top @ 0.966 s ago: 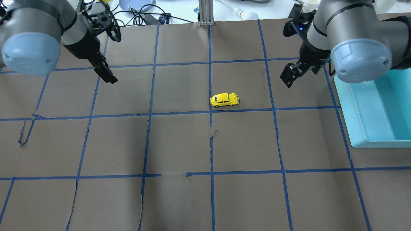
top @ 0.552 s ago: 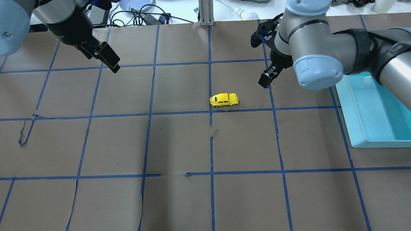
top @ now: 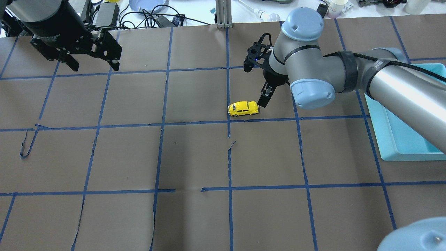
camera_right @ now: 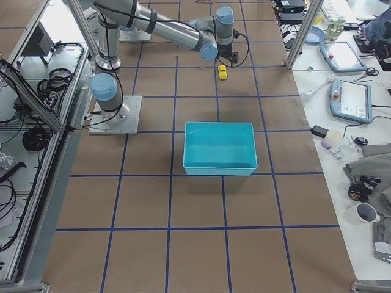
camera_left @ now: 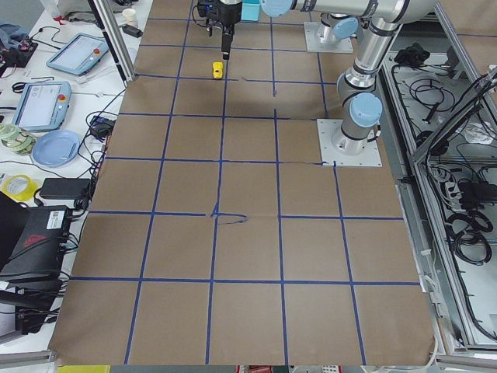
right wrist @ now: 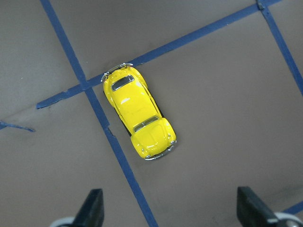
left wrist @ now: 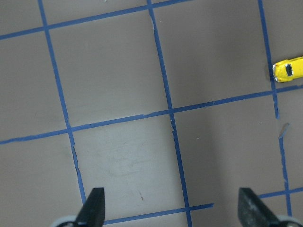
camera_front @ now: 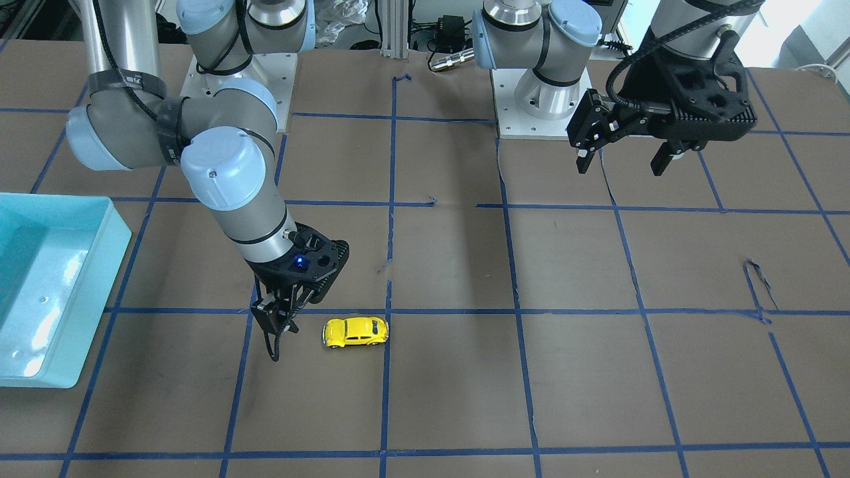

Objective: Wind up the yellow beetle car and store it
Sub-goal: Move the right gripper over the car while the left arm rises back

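Observation:
The yellow beetle car (top: 243,108) stands on its wheels on the brown table, beside a blue tape crossing. It also shows in the front view (camera_front: 355,331) and in the right wrist view (right wrist: 138,117). My right gripper (top: 263,100) is open and empty, pointing down just right of the car and a little above the table. In the right wrist view (right wrist: 173,213) the car lies ahead of the open fingertips, not between them. My left gripper (top: 94,64) is open and empty, high over the far left of the table. The car sits at the edge of its wrist view (left wrist: 289,70).
A teal bin (top: 393,139) stands at the table's right edge, behind my right arm; it looks empty in the exterior right view (camera_right: 220,168). Blue tape lines grid the brown paper cover. Cables and devices lie beyond the far edge.
My right arm has swung left and down, bringing its gripper from the far right to just beside the car. My left gripper has moved left and turned. The car has not moved.

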Tool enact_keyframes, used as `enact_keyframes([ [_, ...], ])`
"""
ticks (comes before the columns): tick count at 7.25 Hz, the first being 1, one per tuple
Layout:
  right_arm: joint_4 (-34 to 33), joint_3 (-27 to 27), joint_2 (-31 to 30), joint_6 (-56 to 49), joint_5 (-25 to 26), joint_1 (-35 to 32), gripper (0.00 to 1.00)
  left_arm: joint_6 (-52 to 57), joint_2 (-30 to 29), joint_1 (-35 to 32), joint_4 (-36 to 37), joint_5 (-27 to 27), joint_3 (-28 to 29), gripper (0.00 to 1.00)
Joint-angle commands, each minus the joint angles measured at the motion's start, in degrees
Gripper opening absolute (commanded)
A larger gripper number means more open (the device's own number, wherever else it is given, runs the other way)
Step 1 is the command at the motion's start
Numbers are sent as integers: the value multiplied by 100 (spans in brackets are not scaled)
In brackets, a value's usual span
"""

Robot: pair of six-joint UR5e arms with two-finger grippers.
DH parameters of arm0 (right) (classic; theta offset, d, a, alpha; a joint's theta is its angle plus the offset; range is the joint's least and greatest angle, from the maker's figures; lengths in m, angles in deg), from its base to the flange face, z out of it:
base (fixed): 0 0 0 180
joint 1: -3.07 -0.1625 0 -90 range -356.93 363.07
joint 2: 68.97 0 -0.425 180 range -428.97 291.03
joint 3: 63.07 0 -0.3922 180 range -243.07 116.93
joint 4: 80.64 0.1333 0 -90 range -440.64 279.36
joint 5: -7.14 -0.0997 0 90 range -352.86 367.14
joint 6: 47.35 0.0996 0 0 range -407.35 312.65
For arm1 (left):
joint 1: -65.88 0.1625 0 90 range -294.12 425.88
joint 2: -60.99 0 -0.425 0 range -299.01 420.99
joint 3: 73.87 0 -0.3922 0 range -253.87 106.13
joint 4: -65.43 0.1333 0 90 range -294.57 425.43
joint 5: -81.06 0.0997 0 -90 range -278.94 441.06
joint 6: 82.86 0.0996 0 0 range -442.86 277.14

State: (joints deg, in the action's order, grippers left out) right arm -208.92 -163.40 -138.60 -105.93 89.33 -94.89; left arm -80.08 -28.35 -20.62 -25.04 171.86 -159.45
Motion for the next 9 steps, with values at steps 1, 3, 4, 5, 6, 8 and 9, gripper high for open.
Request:
enact_keyframes([
  [1, -65, -13, 291, -435, -89, -151, 100, -304, 100, -24, 3, 25, -178, 100],
  [3, -319, -4, 545, -436, -89, -310, 100, -260, 206, -24, -84, 8, -240, 100],
  [4, -503, 4, 677, -531, -89, -354, 100, -269, 223, -24, -50, 16, -292, 100],
  [5, -723, 13, 800, -645, -89, -355, 100, -269, 206, -24, 3, 8, -293, 100],
  [6, -855, 13, 915, -646, -98, -364, 100, -225, 232, -24, 3, 8, -302, 100],
  [8, -918, 92, 986, -655, -98, -364, 100, -225, 241, -24, 3, 17, -302, 100],
  [9, -927, 136, 1030, -664, -211, -364, 100, -225, 241, -24, -6, 17, -310, 100],
])
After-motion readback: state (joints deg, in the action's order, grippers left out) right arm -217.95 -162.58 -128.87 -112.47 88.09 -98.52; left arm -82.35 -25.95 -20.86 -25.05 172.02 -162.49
